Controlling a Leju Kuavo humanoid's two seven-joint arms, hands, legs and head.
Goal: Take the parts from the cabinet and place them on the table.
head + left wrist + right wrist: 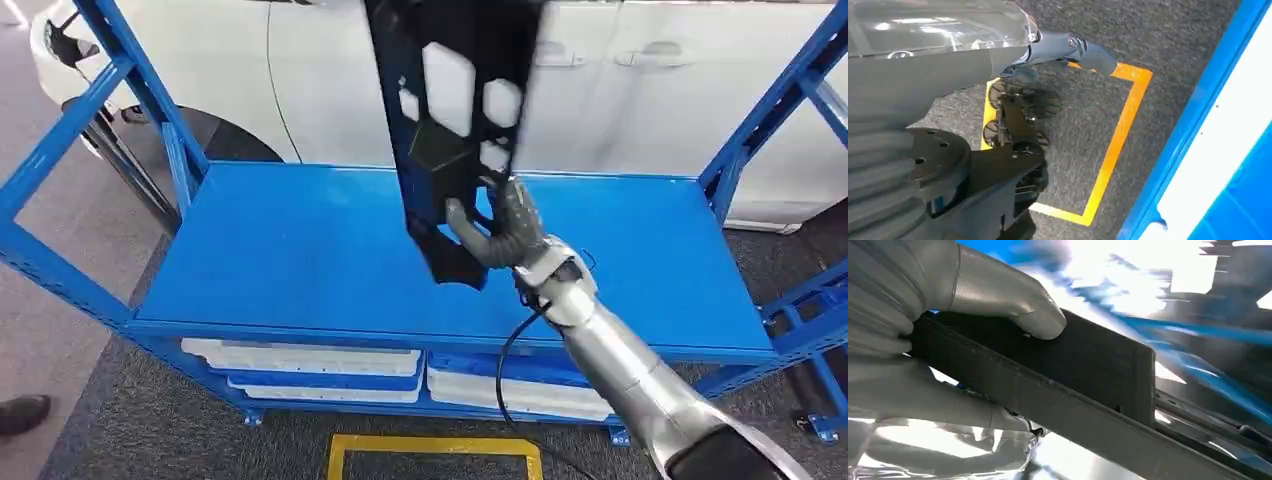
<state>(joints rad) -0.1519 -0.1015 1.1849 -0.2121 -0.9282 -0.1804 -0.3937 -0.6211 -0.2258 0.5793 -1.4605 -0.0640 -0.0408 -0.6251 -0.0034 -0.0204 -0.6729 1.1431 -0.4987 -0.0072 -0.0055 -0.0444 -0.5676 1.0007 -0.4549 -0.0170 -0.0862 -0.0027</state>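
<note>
One long, flat black part (455, 120), pierced by several angular cutouts, is being held upright above the blue bench (300, 260) by the right hand (505, 232), whose fingers (998, 295) are being clamped around its lower end. The left hand (1068, 47) is hanging over grey carpet; its fingers are open and hold nothing.

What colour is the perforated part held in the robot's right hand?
Black. The part in the right hand shows best in the head view.
</note>
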